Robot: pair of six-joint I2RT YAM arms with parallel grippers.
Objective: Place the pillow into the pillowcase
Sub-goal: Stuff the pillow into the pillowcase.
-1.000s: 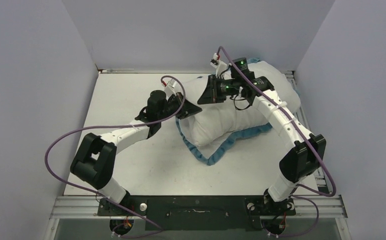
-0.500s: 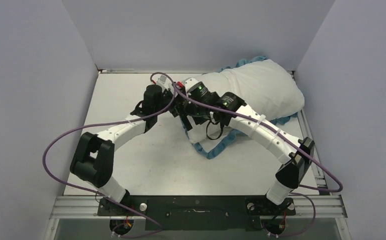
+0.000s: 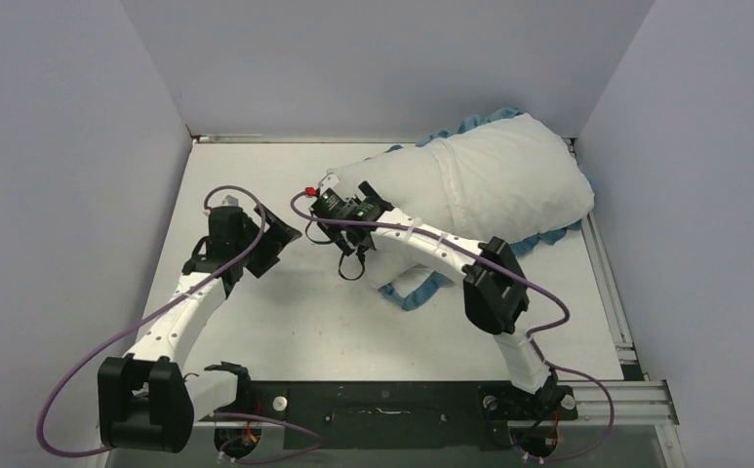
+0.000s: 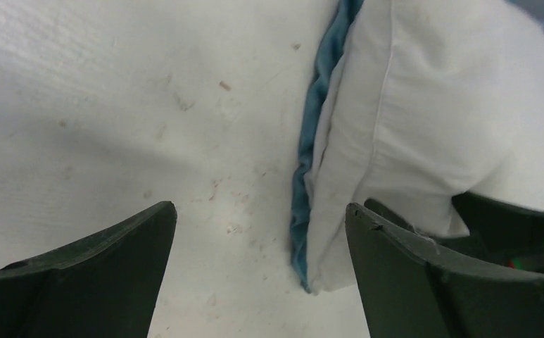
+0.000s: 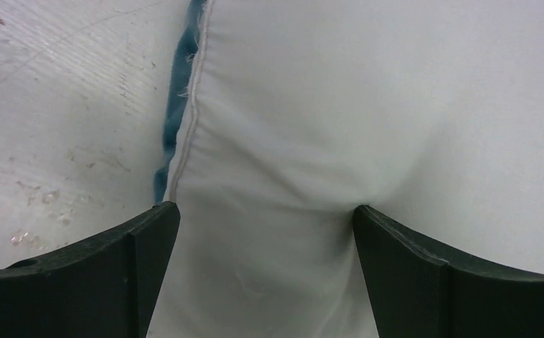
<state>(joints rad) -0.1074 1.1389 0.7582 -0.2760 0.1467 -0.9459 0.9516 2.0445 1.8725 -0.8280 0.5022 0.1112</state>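
The plump white pillow (image 3: 495,180) lies at the back right of the table. Of the pillowcase, the blue ruffled edge (image 3: 419,291) shows, sticking out from under the pillow at the front, the right and the back. My right gripper (image 3: 353,244) is open at the pillow's left end; in the right wrist view it (image 5: 266,207) straddles white pillow fabric (image 5: 339,105), with one finger denting it. My left gripper (image 3: 273,241) stands open over bare table, left of the pillow. In the left wrist view it (image 4: 260,206) has the blue edge (image 4: 310,155) just right of centre.
Grey walls close in the table (image 3: 256,175) on the left, back and right. The pillow fills the back right corner. Purple cables loop off both arms, and the right arm reaches across the pillow's front edge.
Both grippers went from shut to open. My left arm drew back to the left, off the pillow. My right arm came down and turned at the pillow's left end.
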